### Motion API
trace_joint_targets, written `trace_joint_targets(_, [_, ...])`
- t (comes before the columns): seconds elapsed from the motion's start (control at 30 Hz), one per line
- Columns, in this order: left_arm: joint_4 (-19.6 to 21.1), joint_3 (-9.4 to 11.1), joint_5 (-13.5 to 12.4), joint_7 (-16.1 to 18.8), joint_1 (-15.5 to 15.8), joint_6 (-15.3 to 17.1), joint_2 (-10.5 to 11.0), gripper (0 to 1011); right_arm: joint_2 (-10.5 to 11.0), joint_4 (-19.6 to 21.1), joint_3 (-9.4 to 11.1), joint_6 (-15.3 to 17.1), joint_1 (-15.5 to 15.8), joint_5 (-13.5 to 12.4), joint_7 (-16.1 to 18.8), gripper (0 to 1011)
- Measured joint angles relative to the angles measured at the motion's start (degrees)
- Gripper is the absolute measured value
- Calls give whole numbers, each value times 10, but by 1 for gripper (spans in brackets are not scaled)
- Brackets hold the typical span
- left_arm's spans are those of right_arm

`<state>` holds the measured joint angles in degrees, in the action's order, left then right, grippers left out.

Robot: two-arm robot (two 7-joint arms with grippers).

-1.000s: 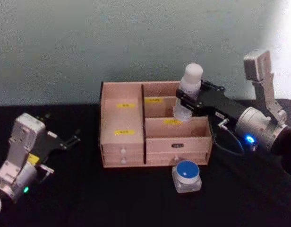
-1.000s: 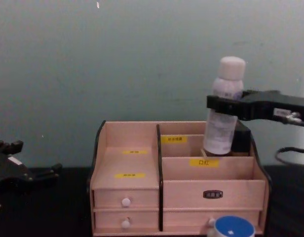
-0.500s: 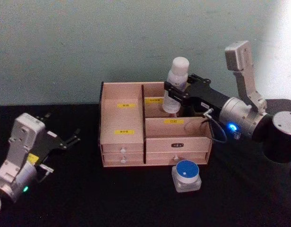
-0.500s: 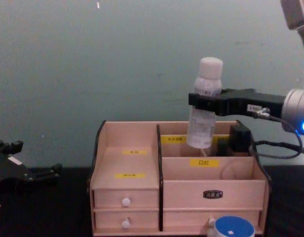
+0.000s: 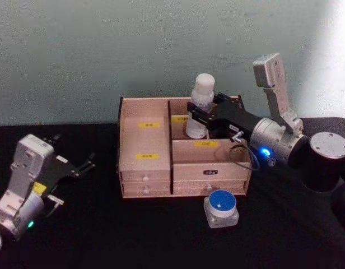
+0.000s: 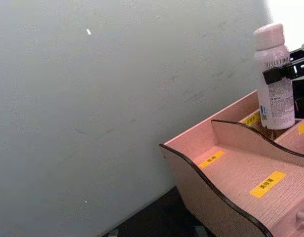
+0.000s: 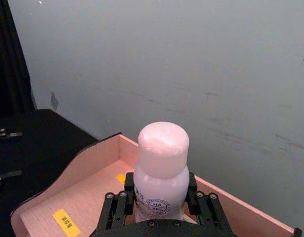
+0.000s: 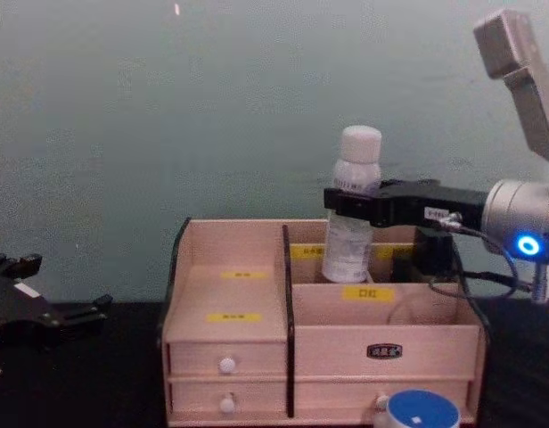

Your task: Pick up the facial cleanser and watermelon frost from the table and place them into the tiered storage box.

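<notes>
The facial cleanser [image 5: 199, 114], a tall whitish bottle with a rounded white cap, stands upright with its base lowered into the back right compartment of the tiered storage box [image 5: 144, 148]. My right gripper [image 5: 199, 113] is shut on the bottle's upper body, seen also in the chest view as the right gripper [image 8: 349, 204] around the facial cleanser [image 8: 353, 207] and from the wrist on the facial cleanser [image 7: 161, 170]. The watermelon frost [image 5: 220, 207], a squat jar with a blue lid, sits on the black table in front of the box's right end. My left gripper [image 5: 83, 166] is parked open at the left.
The pale wooden tiered storage box [image 8: 228, 294] has yellow labels and white-knobbed drawers facing me. A grey-green wall stands close behind it. The black table [image 5: 133, 235] spreads to the left and front of the box. The watermelon frost [image 8: 421, 412] peeks in at the chest view's lower edge.
My right gripper has carried the facial cleanser leftward and down, into the back right compartment. The left arm and the jar have not moved.
</notes>
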<state>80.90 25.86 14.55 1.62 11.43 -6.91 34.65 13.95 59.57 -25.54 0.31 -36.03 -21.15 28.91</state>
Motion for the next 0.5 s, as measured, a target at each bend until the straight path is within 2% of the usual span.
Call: trace_joint_targets(0.5, [0, 0, 0, 0, 0, 0, 0, 1001, -16, -41, 0, -12, -11, 6, 7, 593])
